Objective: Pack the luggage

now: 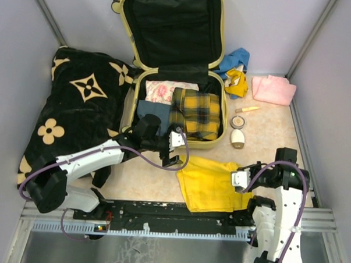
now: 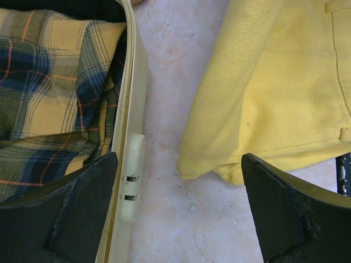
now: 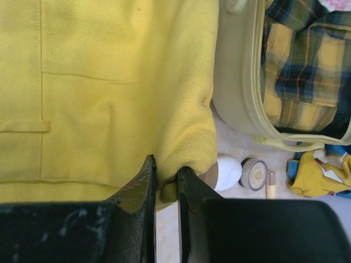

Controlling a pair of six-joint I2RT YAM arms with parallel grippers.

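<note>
I've a narrow lane of bare bench (image 2: 164, 109) between the near rim of the luggage (image 1: 171, 26) and the yellow garment (image 1: 208, 185). Left, the black blanket (image 1: 77, 104) crowds the luggage; right, a compact (image 1: 238, 121) and a white egg-shaped thing (image 1: 237, 138) stand just beside it.

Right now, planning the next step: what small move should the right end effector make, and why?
Probably lift slightly: the right end effector is pinched on the edge of the folded yellow twill garment, which lies outside the pale-yellow hard-shell suitcase.
</note>
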